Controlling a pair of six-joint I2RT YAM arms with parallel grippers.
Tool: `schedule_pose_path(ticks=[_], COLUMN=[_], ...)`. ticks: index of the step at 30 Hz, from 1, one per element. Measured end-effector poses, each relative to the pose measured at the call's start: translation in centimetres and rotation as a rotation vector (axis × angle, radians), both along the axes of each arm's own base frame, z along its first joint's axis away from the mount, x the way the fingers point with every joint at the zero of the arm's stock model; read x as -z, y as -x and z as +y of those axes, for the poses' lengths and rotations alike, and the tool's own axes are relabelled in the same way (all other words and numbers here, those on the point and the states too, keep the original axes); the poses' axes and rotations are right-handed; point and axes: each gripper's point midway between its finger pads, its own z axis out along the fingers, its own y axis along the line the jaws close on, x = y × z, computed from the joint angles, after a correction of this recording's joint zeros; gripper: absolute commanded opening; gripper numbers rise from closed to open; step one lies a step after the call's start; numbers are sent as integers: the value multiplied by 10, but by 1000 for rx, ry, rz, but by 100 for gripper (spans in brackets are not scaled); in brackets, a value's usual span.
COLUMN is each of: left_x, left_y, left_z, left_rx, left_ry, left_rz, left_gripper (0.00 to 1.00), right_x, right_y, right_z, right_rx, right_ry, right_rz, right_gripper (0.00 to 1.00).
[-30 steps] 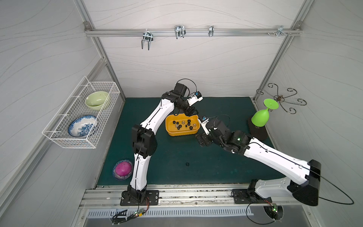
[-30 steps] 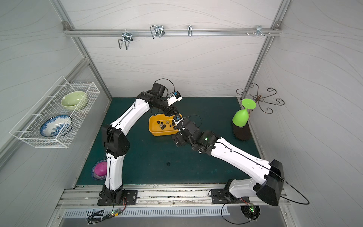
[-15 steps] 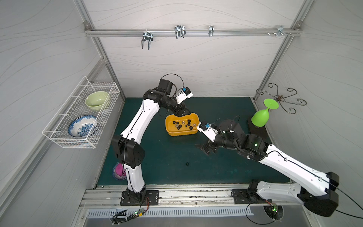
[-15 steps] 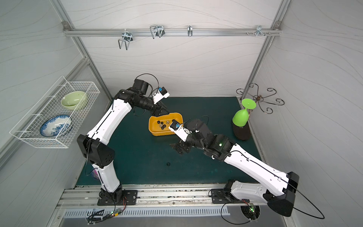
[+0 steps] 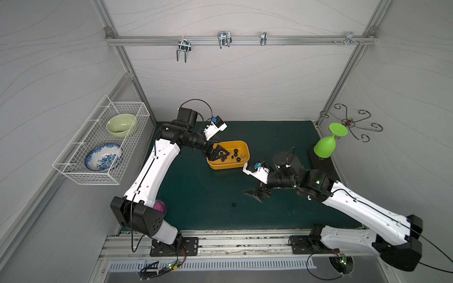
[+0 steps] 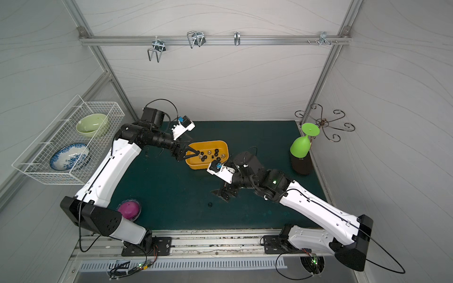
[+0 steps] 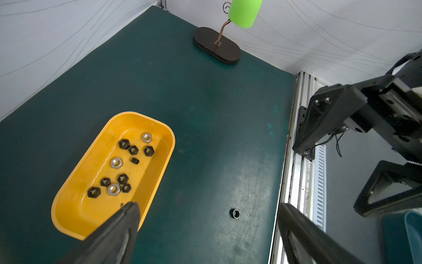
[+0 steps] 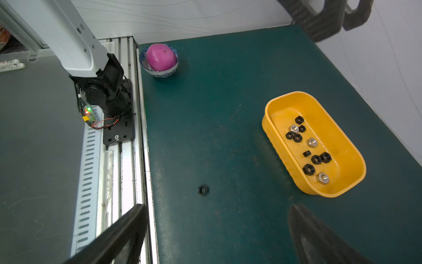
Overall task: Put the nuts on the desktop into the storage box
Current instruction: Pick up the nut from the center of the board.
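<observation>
Over the storage box (image 7: 91,164) the left claw (image 7: 206,205) gapes; over the desktop (image 8: 228,114), the right claw (image 8: 217,205) too.

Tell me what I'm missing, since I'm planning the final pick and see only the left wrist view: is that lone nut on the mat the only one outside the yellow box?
Observer: Yes; both top views show only that one nut on the desktop, outside the storage box.
Operator: Anything behind my camera?
Observer: A bowl holding a pink fruit stands on the desktop near the left arm's base.
Operator: Is the right arm lined up?
Observer: In the right wrist view the nut lies ahead of the right gripper, between the lines of its open fingers.
</observation>
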Motion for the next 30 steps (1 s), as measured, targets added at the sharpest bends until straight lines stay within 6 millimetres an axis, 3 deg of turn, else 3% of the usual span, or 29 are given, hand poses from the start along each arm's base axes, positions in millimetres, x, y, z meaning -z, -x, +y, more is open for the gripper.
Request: schedule_pose_path(ticks=[13,24,30], left_x=[67,103,117], left_y=[1,30,56], left_z=[86,90,79], left_rx=[-336,-252,-63], left_ry=[-192,-140,-65], left_rz=[165,235,174], left_gripper=[99,99,99], right_x=[53,106,137], right_y=[4,8,-3], right_z=[4,14,16], right_rx=[7,48,191], right_ry=[91,203,254], right_rz=[109,215,308], right_gripper=[99,99,99])
